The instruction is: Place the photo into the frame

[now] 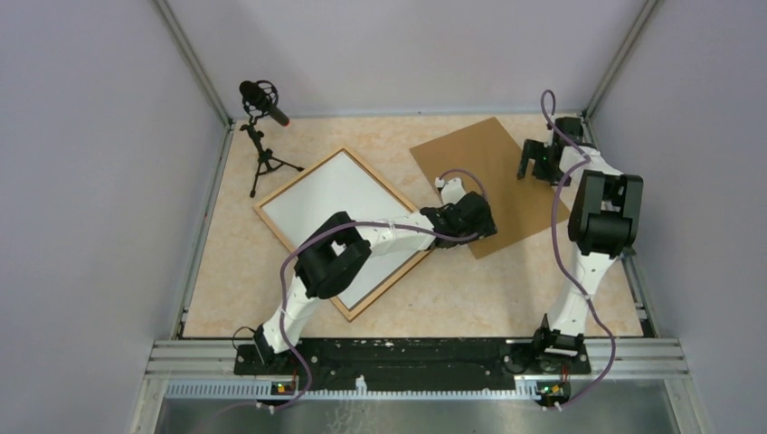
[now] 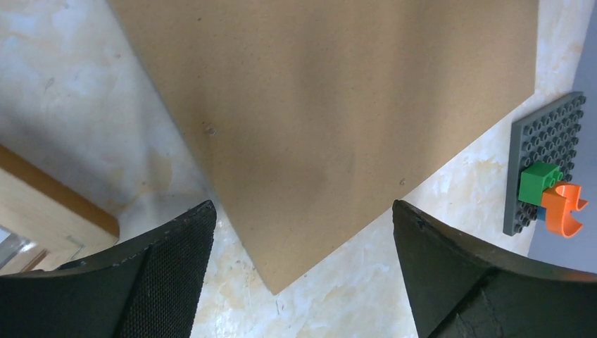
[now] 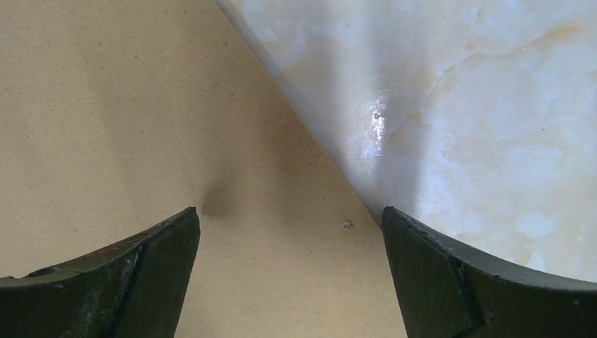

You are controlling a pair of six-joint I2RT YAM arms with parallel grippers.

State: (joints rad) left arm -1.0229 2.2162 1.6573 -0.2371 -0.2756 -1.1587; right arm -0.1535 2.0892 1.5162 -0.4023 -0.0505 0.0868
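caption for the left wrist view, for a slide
Open left gripper over a corner of the brown board, corner of the light wood frame at left.

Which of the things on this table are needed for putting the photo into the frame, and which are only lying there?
For the job:
frame, white inside
brown board, probably the photo, face down

Only lying there:
microphone on a tripod
grey toy plate with a green brick and an orange piece
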